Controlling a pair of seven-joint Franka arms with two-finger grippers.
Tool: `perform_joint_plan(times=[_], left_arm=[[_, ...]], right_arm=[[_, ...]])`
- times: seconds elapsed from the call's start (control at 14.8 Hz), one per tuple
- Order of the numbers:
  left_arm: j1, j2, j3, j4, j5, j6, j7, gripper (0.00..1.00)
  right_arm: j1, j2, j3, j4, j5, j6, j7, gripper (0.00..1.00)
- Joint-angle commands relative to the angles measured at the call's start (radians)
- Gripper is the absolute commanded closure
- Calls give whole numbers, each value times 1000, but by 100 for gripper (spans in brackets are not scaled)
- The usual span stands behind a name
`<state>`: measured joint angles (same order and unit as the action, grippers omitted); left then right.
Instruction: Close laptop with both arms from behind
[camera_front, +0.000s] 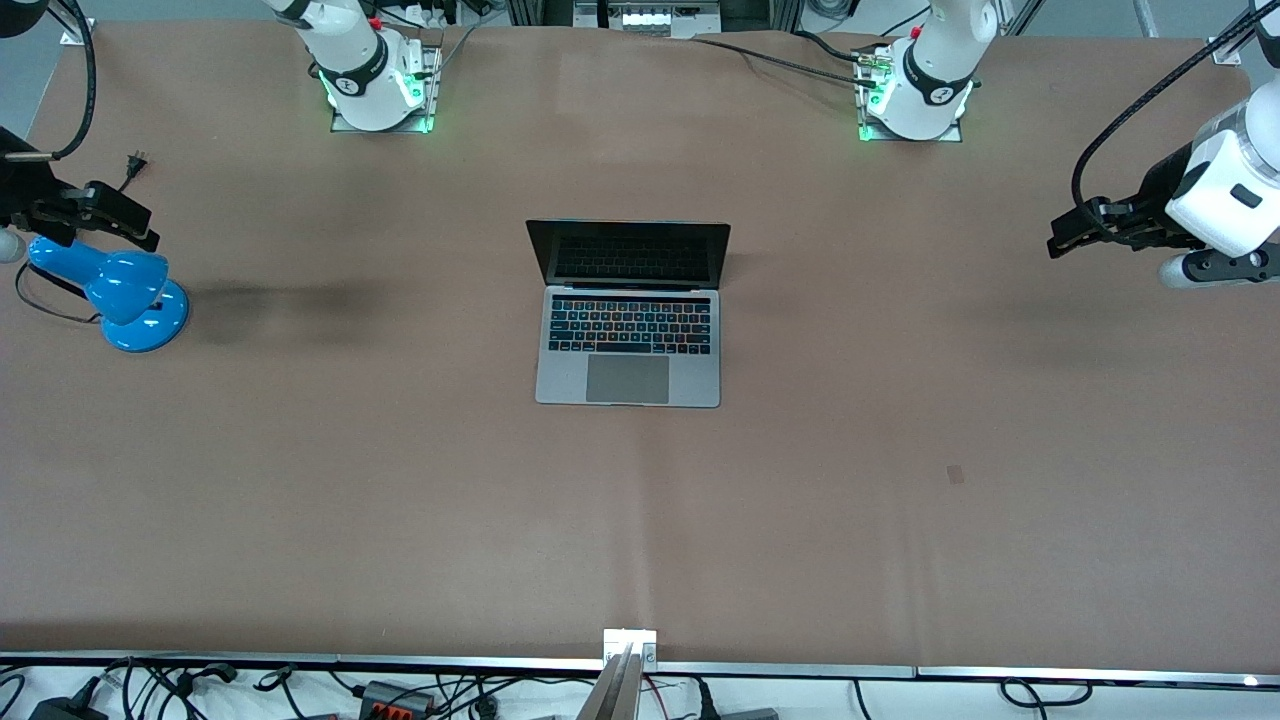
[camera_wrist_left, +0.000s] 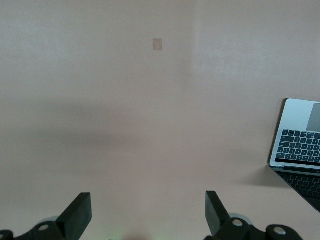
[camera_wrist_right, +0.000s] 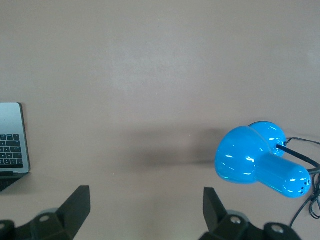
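The silver-grey laptop (camera_front: 628, 320) lies open in the middle of the table, with its dark screen upright and its black keyboard and grey trackpad showing. Its edge also shows in the left wrist view (camera_wrist_left: 300, 145) and in the right wrist view (camera_wrist_right: 12, 142). My left gripper (camera_front: 1070, 235) is open and empty, up over the left arm's end of the table. It also shows in its own wrist view (camera_wrist_left: 148, 212). My right gripper (camera_front: 125, 218) is open and empty over the right arm's end, above the blue desk lamp. It also shows in its own wrist view (camera_wrist_right: 147, 209).
A blue desk lamp (camera_front: 120, 295) with a black cord stands at the right arm's end of the table; it also shows in the right wrist view (camera_wrist_right: 260, 160). A small patch (camera_front: 956, 474) marks the brown tabletop. Both arm bases (camera_front: 375, 80) (camera_front: 915, 95) stand along the table's edge farthest from the front camera.
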<state>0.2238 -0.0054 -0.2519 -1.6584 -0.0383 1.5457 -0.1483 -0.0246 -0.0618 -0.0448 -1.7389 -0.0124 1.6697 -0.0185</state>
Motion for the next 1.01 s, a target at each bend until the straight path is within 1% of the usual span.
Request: perform_joint_plan(times=[0.0,0.34,0.4,0.54,0.61,0.67,0.74,0.81,0.88,0.94], left_arm=[[8,-18,-4,-17,14,8,22,0],[8,-16,-3,-15,15,8,22,0],[8,-16,-3,-15,15,8,29,16],[8,-18,-3,-15,14,7,79,72],[9,-18,0,-15,9,10,87,83],[9,-19,2,-17,8,7,90,83],[9,-22,0,-17,11,5,95,88],[9,-22,-1,-17,12,-5,120,99],[9,-22,2,-17,9,-22,153,99],[9,-22,3,-17,11,-25,162,99]], right_arm=[[2,-24,-6,-24,6,2,-20,0],[2,-18,-6,-19,9,8,-18,0],[2,-21,-6,-21,9,4,-20,0],[2,-21,-6,-21,9,1,-20,0],[2,-21,-6,-22,9,4,-18,0],[2,-20,-6,-22,9,2,-8,6],[2,-21,-6,-22,9,-1,-8,36],[2,-21,-6,-22,9,-4,-4,60],[2,-18,-6,-21,9,-2,-3,75],[3,-16,-4,-22,11,-4,-1,95]])
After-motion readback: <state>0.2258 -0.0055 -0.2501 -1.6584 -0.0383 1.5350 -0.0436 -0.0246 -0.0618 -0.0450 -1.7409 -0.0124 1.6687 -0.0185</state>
